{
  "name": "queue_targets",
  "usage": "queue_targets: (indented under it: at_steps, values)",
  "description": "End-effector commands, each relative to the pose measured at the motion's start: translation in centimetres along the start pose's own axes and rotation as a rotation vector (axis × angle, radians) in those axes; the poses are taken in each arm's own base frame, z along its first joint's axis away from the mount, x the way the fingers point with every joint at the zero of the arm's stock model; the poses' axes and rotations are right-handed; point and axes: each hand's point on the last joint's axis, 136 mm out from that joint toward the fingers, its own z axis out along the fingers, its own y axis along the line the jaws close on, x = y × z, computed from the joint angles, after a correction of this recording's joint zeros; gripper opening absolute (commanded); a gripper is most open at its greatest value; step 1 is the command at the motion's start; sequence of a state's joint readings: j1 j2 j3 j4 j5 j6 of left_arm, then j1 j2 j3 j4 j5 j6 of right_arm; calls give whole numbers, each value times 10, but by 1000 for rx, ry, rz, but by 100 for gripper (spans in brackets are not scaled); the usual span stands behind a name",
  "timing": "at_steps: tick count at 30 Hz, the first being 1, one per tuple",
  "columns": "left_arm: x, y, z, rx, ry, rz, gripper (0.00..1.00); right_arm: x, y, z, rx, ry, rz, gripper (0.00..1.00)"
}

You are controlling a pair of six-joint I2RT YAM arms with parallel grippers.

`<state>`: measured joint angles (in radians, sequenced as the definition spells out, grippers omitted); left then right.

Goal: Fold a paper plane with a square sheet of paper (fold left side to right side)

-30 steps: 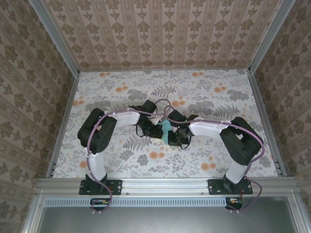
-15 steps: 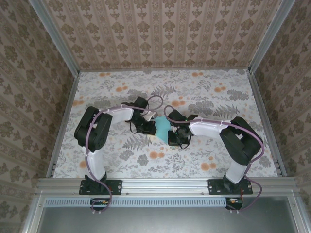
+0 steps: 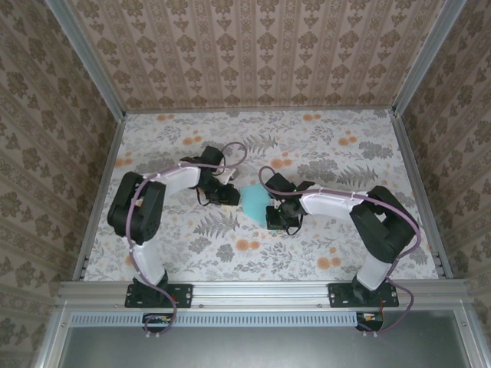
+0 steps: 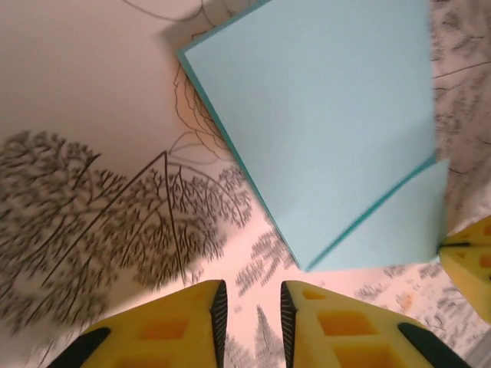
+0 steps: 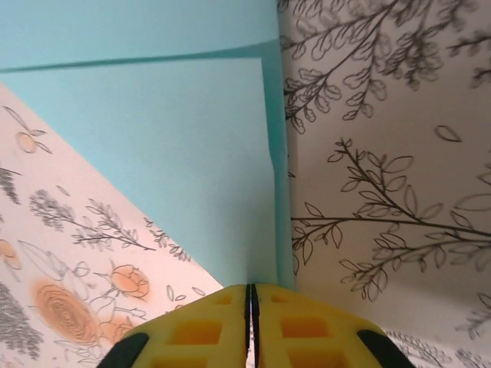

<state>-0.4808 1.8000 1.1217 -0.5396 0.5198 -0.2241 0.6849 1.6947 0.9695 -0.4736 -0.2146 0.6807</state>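
Observation:
The light-turquoise sheet of paper [image 3: 255, 202] lies folded on the flowered table and narrows to a point at its near end. The left wrist view shows it [image 4: 322, 130] with one flap lying over another. My left gripper [image 3: 231, 197] [image 4: 251, 307] is just left of it, open a little with nothing between the jaws. My right gripper [image 3: 271, 222] [image 5: 251, 295] stands at the paper's near right tip, jaws shut to a thin slit. The paper [image 5: 153, 153] runs right up to those fingertips; whether it is pinched does not show. Both right fingers show beside the paper.
The flowered tabletop [image 3: 337, 153] is fenced by aluminium rails [image 3: 100, 184] and patterned walls. Both arms bend inward toward the middle, their purple cables looping above the wrists.
My left gripper has pulled back to the left off the paper and its jaws have parted. More of the paper lies uncovered. The right gripper stays at the paper's tip.

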Motion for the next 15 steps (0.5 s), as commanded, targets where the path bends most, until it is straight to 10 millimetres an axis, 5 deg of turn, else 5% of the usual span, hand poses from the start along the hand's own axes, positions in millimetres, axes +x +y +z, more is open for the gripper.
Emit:
queue_targets:
  at_steps: [1,7,15]
  values:
    - [-3,-16,-24,47,-90,-54,36,-21,5,-28,-32,-120,-79,23]
    - [3,-24,-32,127,-198,-191,49,-47,0,-51,-73,-226,-201,50]
    - [-1,-34,-15,286,-224,-337,53,-62,1,-37,-165,-206,-274,53]
